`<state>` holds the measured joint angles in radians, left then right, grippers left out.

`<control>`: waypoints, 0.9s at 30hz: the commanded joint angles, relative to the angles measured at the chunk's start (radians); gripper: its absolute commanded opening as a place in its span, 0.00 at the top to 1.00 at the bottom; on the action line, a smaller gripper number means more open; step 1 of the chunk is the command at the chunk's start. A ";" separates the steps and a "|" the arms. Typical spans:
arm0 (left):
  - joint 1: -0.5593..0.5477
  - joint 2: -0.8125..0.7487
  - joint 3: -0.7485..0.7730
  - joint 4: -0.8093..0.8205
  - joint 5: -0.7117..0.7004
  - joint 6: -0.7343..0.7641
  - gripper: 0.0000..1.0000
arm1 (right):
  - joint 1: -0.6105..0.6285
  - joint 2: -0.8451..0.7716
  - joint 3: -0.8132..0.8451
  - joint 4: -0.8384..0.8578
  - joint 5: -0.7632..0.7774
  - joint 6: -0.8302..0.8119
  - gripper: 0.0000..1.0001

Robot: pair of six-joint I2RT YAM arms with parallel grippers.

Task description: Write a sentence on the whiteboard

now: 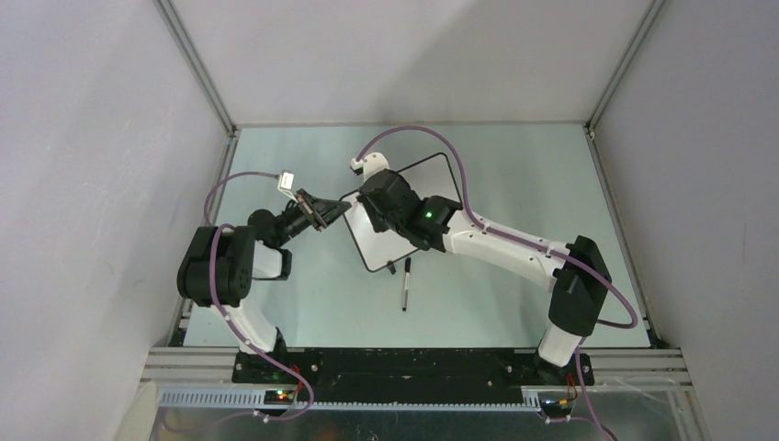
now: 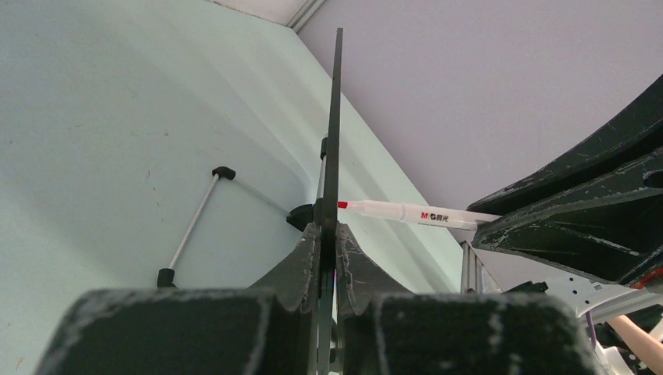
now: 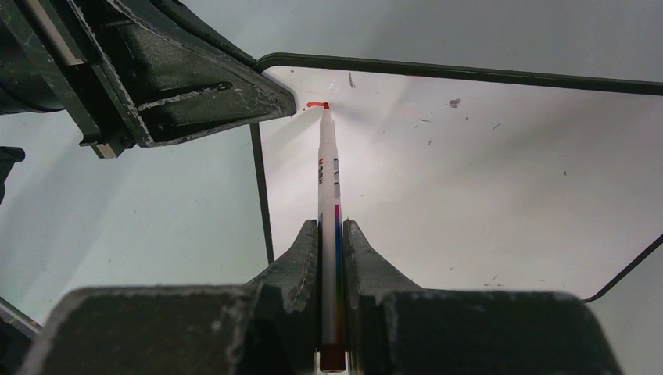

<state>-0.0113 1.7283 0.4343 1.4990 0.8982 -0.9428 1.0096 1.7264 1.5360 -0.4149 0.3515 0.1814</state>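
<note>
top external view: the left gripper (image 1: pixel 321 209) is clamped on the whiteboard (image 1: pixel 384 250) at its left edge, mid-table. the right gripper (image 3: pixel 331 228) pinches a marker (image 3: pixel 327 168), its tip at the board's corner. light, even pressure and small strokes should suit. only the right wrist view shows the sentence (image 3: pixel 317 104), just one short red mark.
</note>
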 commanded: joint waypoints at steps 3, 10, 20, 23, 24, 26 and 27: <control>-0.016 -0.017 0.009 0.032 0.039 0.002 1.00 | -0.024 -0.007 0.023 -0.004 0.044 -0.012 1.00; -0.016 -0.016 0.009 0.032 0.038 0.002 1.00 | -0.036 -0.016 0.012 -0.004 0.040 -0.007 1.00; -0.016 -0.016 0.008 0.032 0.039 0.003 1.00 | -0.030 -0.116 -0.067 0.080 -0.006 -0.007 1.00; -0.016 -0.017 0.009 0.032 0.039 0.004 1.00 | -0.029 -0.143 -0.094 0.098 -0.021 -0.012 1.00; -0.016 -0.016 0.009 0.032 0.039 0.003 1.00 | -0.029 -0.144 -0.095 0.099 -0.024 -0.012 1.00; -0.016 -0.017 0.009 0.032 0.038 0.004 1.00 | -0.028 -0.140 -0.096 0.101 -0.032 -0.016 1.00; -0.016 -0.018 0.009 0.032 0.039 0.003 1.00 | -0.027 -0.138 -0.096 0.102 -0.036 -0.017 1.00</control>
<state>-0.0124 1.7279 0.4343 1.4982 0.8997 -0.9424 0.9817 1.6249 1.4387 -0.3756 0.3336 0.1810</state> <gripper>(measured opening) 0.098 0.136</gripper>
